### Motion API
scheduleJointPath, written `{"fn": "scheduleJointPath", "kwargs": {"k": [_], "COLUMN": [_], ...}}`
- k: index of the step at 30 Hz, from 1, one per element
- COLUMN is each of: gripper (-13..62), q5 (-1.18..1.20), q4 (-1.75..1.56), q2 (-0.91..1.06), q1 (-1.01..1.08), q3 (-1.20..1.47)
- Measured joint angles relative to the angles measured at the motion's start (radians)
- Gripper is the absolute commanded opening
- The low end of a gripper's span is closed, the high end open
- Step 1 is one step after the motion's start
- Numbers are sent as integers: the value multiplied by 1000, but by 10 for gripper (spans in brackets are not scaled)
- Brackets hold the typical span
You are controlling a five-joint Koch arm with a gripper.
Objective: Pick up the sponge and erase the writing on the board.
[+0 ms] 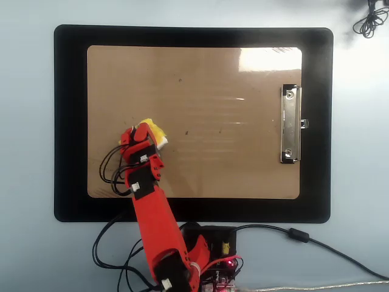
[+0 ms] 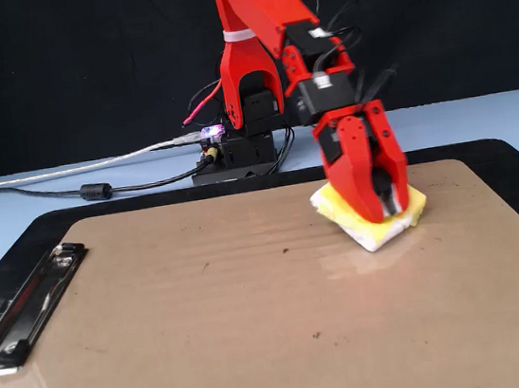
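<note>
The tan board point(image 1: 219, 152) lies on a black mat point(image 1: 70, 121), its silver clip point(image 1: 290, 123) at the right in the overhead view and at the left point(image 2: 25, 306) in the fixed view. The yellow sponge point(image 1: 156, 131) rests on the board's lower left part, flat against the surface point(image 2: 416, 207). My red gripper point(image 1: 144, 130) points down on it, shut, with its fingertips pressing on top of the sponge point(image 2: 384, 208). The writing is not in view; the board point(image 2: 211, 334) shows only a few small dark specks.
The arm's base point(image 1: 203, 249) and its electronics sit just off the mat's near edge, with cables point(image 1: 292, 234) running right across the light blue table. A coiled black cord point(image 1: 368, 15) lies at the top right corner.
</note>
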Motion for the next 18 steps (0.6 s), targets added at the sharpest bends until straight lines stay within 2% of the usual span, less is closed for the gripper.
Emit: {"fn": "scheduleJointPath", "kwargs": {"k": [3,6,9,12,14,18], "gripper": [-81,-81,-81,-81,-81,-81], "q5": [-66,-92,-100,-97,-44,187], "q4": [-17,-17,-5,2,35,2], "q2": [-241,-313,-212,-32,81,126], "q1": [-49,-52,-44,-20,29,202], "q3": [-301,-336,-265,-34,61,137]}}
